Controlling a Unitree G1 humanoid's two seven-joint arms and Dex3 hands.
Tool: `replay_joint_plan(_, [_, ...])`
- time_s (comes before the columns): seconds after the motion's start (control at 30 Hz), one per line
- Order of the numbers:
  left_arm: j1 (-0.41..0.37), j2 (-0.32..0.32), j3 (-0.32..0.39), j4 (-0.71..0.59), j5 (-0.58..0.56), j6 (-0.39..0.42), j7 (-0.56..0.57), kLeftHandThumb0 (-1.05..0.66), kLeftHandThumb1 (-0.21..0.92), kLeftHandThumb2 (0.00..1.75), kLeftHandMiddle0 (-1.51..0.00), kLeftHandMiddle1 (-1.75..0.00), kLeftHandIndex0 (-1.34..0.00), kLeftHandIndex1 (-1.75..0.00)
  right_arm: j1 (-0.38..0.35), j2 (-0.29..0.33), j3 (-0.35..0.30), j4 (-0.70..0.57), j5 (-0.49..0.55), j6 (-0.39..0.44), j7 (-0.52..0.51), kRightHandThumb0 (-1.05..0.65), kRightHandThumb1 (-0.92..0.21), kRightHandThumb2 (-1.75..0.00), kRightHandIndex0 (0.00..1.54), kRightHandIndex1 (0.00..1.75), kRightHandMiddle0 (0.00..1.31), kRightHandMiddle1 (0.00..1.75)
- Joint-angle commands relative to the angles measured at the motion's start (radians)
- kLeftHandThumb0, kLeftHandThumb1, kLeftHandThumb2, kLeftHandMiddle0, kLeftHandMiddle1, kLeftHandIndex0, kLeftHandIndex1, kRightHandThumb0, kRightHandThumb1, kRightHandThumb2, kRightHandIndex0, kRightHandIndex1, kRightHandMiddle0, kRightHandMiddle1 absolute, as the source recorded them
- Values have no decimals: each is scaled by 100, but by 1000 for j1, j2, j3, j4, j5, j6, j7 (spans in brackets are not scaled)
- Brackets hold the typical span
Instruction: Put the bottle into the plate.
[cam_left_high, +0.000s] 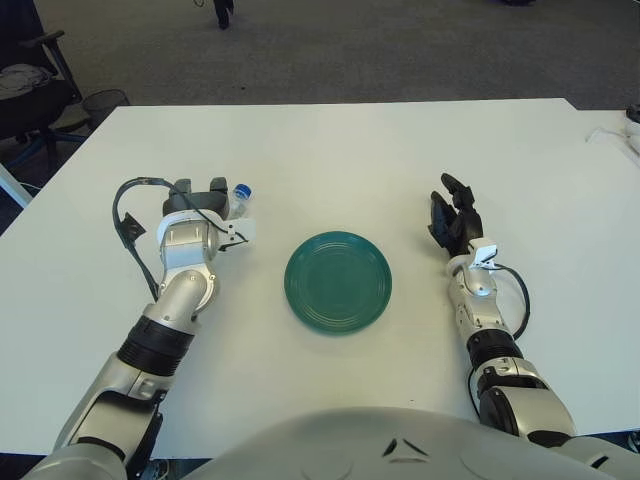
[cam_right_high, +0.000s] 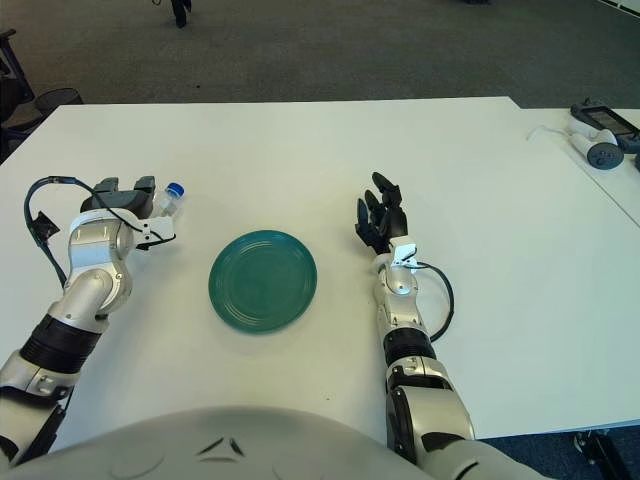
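My left hand (cam_left_high: 197, 200) sits left of centre, fingers open beside the bottle (cam_left_high: 238, 197), whose blue cap pokes out just right of them. The green plate (cam_left_high: 338, 281) is centre frame, bare. My right hand (cam_right_high: 380, 222) is loosely spread beside it. Both eyes catch gadgets (cam_right_high: 600, 135) at far right.

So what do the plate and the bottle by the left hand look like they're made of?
Plate: teal with a smooth, slightly glossy surface and faint concentric rings, probably glazed ceramic, possibly hard plastic. Bottle: clear see-through body with a blue cap, so likely thin plastic; the left hand hides most of it.
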Motion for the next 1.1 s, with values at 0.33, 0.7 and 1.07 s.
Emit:
replay_joint_plan(0.33, [-19, -47, -36, 38, 45, 51, -31, -105, 92, 43, 0, 0, 0, 0, 118, 23, 1, 119, 10, 146, 29, -56, -92, -57, 37, 1, 0, 62])
replay_joint_plan(0.7, [-59, -81, -62, 220, 13, 67, 36, -105, 92, 40, 0, 0, 0, 0, 118, 15, -2, 131, 7, 136, 37, -60, -92, -60, 38, 1, 0, 64])
replay_joint_plan(1.07, [-74, -103, -73, 317, -33, 109, 113, -105, 92, 41, 0, 0, 0, 0, 113, 8, -8, 142, 6, 140, 44, -61, -92, -61, 38, 1, 0, 67])
